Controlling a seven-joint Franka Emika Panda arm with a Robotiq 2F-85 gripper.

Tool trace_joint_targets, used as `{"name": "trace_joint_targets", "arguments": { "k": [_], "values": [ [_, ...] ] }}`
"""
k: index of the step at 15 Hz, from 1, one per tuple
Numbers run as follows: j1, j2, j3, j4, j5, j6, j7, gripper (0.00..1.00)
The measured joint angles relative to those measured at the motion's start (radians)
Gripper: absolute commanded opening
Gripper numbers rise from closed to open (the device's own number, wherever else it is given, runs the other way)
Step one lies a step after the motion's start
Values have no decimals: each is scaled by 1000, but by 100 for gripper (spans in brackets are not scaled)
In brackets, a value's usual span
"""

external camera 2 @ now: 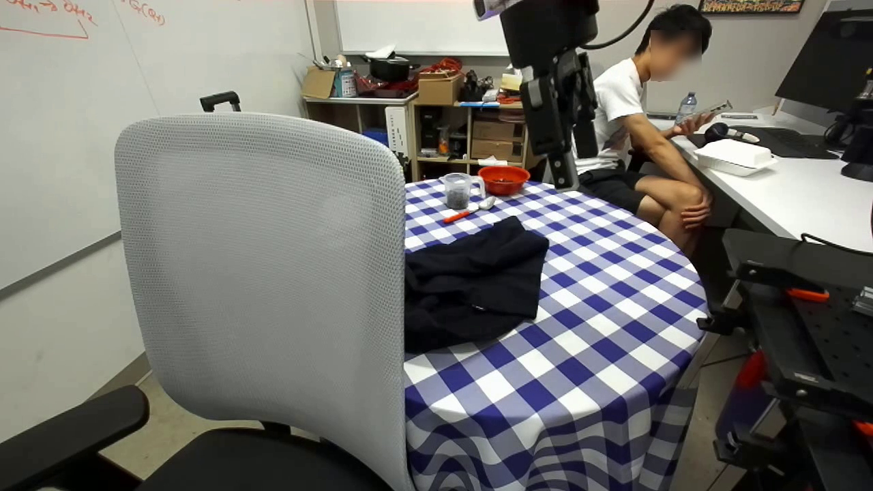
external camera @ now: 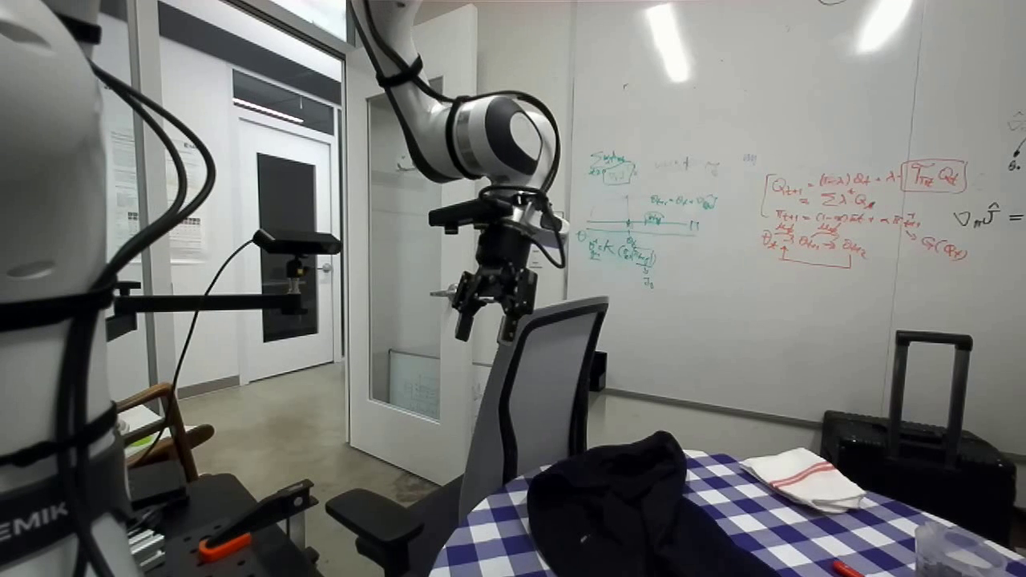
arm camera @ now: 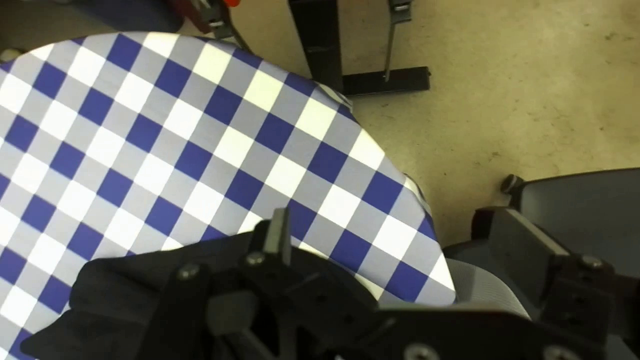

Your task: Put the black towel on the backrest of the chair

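While the black towel (external camera 2: 477, 283) lies crumpled near the edge of the tabletop (external camera 2: 600, 300) beside the chair (external camera 2: 266, 266), the step in hand seems to be reaching for it: gripper (external camera: 486, 328) empty, jaws apart, next move probably a descent onto a raised fold, then a lift to the backrest (external camera: 553, 393). Legible: "EMIK", cut off, on the arm (external camera: 40, 373); "Qt+1" in red on the whiteboard (external camera: 721, 336).

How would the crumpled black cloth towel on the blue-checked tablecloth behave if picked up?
The black cloth towel would probably droop, given its loose folds. Its raised wrinkles should pinch easily. Lying directly on the blue-checked tablecloth, it might tug that along if dragged.
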Motion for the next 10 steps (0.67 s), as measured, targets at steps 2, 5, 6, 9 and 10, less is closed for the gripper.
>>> {"name": "trace_joint_targets", "arguments": {
  "k": [2, 5, 6, 9, 10],
  "values": [
    [7, 74, -4, 47, -113, 0, 0, 100],
    [33, 162, -23, 111, -293, 7, 8, 100],
    [43, 181, -31, 125, -340, 14, 16, 100],
    [52, 216, -53, 129, -366, 66, 49, 100],
    [49, 222, -59, 123, -348, 84, 57, 100]
  ]
}}
